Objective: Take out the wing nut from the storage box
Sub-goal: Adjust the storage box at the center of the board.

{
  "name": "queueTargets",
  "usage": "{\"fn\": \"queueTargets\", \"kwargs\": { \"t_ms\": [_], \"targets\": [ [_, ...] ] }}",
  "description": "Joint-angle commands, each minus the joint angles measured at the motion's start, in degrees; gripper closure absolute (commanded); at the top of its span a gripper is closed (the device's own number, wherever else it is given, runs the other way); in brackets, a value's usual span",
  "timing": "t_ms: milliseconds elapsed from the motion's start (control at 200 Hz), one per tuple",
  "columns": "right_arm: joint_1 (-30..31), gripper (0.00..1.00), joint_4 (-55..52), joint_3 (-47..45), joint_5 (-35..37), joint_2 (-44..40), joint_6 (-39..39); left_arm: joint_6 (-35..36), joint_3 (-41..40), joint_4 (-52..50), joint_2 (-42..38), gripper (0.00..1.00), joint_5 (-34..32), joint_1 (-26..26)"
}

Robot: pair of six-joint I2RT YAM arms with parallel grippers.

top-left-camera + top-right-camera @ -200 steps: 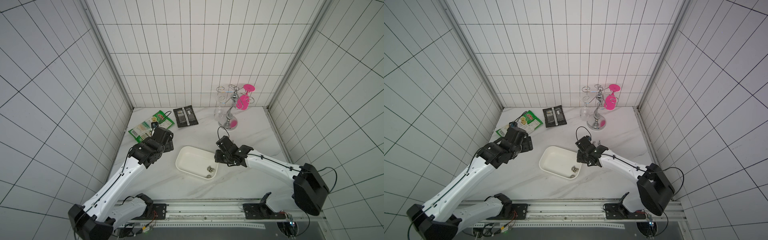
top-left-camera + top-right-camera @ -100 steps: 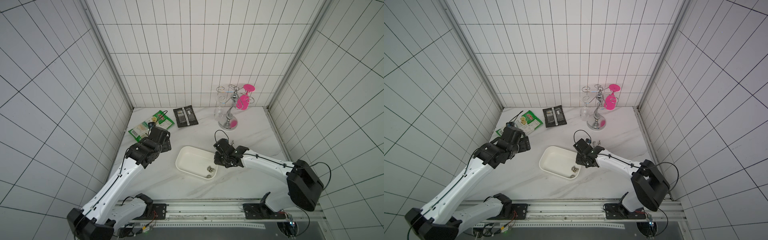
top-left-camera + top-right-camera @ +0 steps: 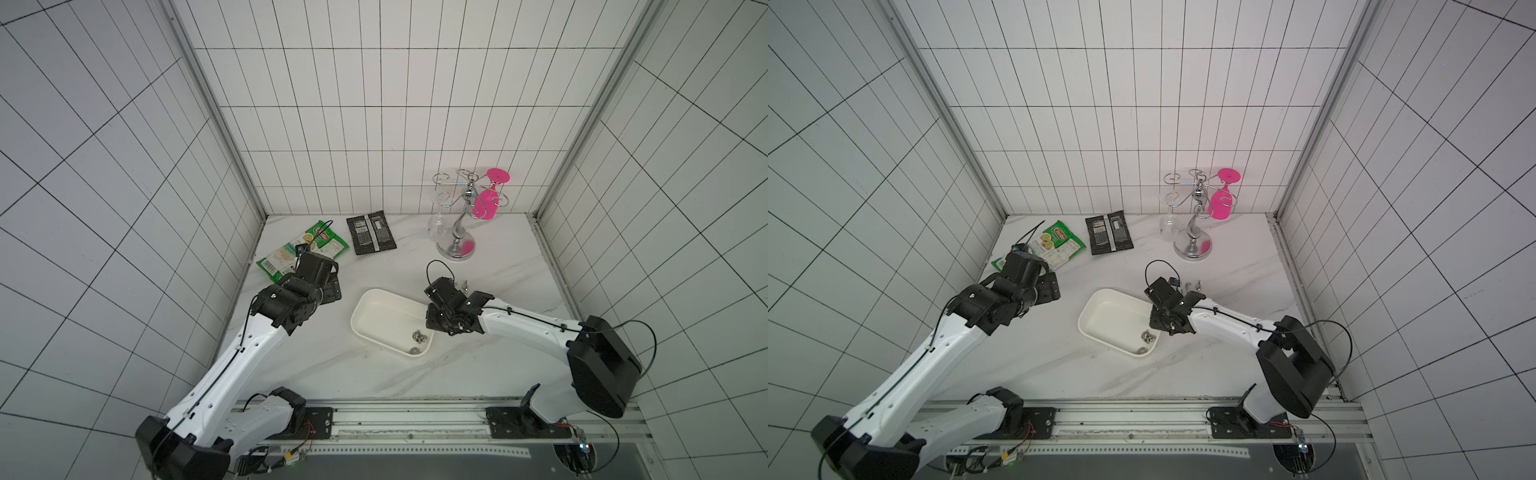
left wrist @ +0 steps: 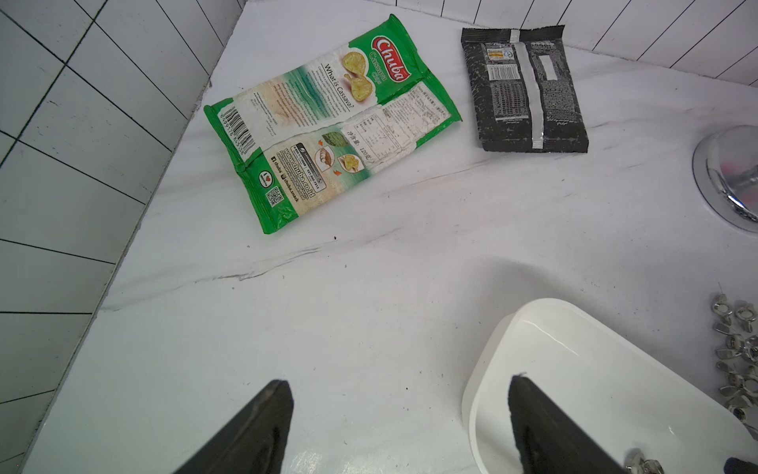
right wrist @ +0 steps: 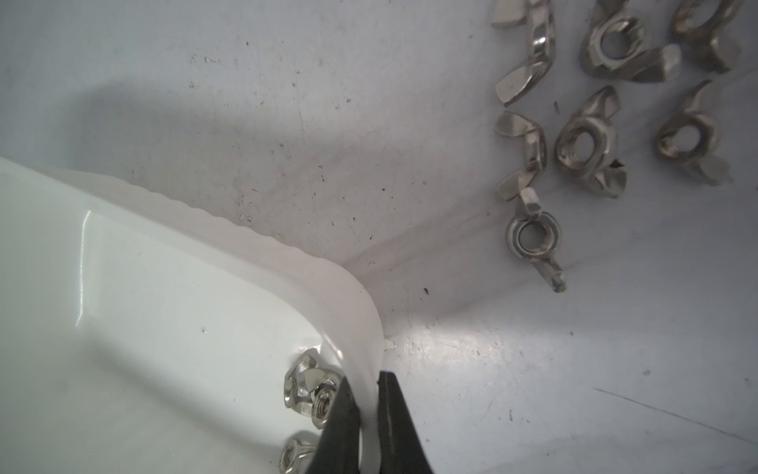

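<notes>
Two fingers of right gripper (image 5: 367,377) pinch storage box (image 5: 246,238) wall near corner, missing wing nut (image 5: 311,390) just inside. Better: release, shift inward, straddle nut's wings, lift straight. Left gripper (image 4: 401,383) wide, empty. Count: three nuts in box, seven loose nuts (image 5: 586,152) visible on table (image 5: 369,123).

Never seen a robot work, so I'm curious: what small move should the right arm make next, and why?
Probably open the right fingers and shift them inward: they seem clamped on the storage box wall, one finger each side, while the nearest wing nut lies just inside, ungripped.
</notes>
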Motion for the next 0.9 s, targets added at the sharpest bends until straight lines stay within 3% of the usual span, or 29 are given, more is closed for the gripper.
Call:
{"fn": "queueTargets", "kwargs": {
  "t_ms": [0, 160, 310, 510, 895],
  "targets": [
    [-0.4, 0.92, 0.0, 1.7, -0.3, 1.7, -2.6, 0.3, 0.7, 0.5, -0.3, 0.14, 0.2, 0.5],
    [-0.9, 0.95, 0.5, 3.9, -1.2, 3.7, -8.8, 0.2, 0.6, 0.1, -0.8, 0.14, -0.2, 1.0],
    [-3.3, 0.95, -2.5, 8.8, -7.9, 7.8, -21.6, 0.5, 0.9, 0.0, -0.5, 0.14, -0.1, 1.1],
    [-6.6, 0.96, -6.8, 14.3, -11.1, 12.1, -33.4, 1.5, 1.1, 0.9, 0.6, 0.15, 2.1, 1.1],
    [-7.2, 0.95, -16.1, 27.9, -11.8, 22.4, -53.7, 3.3, 3.0, 0.6, 1.7, 0.16, 5.1, 0.2]
  ]
}}
